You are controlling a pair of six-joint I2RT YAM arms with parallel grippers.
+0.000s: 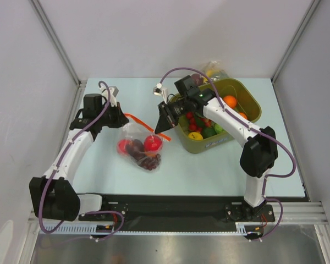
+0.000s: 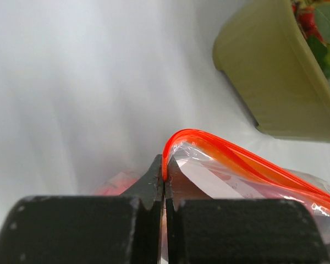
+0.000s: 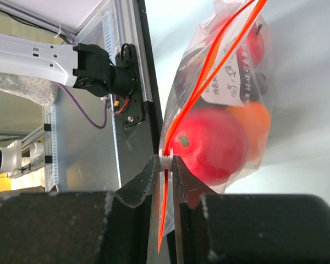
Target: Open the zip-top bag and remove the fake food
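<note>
A green bin (image 1: 198, 147) stands on the right half of the table (image 1: 275, 165), just right of the right gripper (image 1: 161, 128), and the right arm reaches across the middle of the bin. Just behind the bin, at the far edge of the table, lies a second clear bag (image 1: 213, 69) with yellow shapes in it. The bin holds an orange (image 1: 229, 100) on its far side, small red fruits (image 1: 193, 120) in the middle, and a lime (image 1: 209, 132) and a lemon (image 1: 195, 136) along its near wall.

The zip-top bag (image 1: 140, 144) is on the left half of the table, between the two arms and left of the bin. Its red strip (image 1: 146, 125) runs along the far edge, stretched from one gripper to the other. The left gripper (image 2: 164, 175) is clenched on the left end of the strip, where it bends sharply at the fingertips. The right gripper is clamped on the right end, with the thin strip squeezed between the jaws and its tail poking out below them in the right wrist view.

The fake food is all inside the bag: a red apple (image 3: 212, 143) nearest the right gripper, an orange fruit (image 3: 253, 124) touching it, a dark maroon fruit (image 1: 136, 147), another red fruit (image 1: 124, 146) on the left and a grape bunch (image 1: 149, 161) at the near end. A white paper label (image 3: 226, 82) shows through the plastic.
</note>
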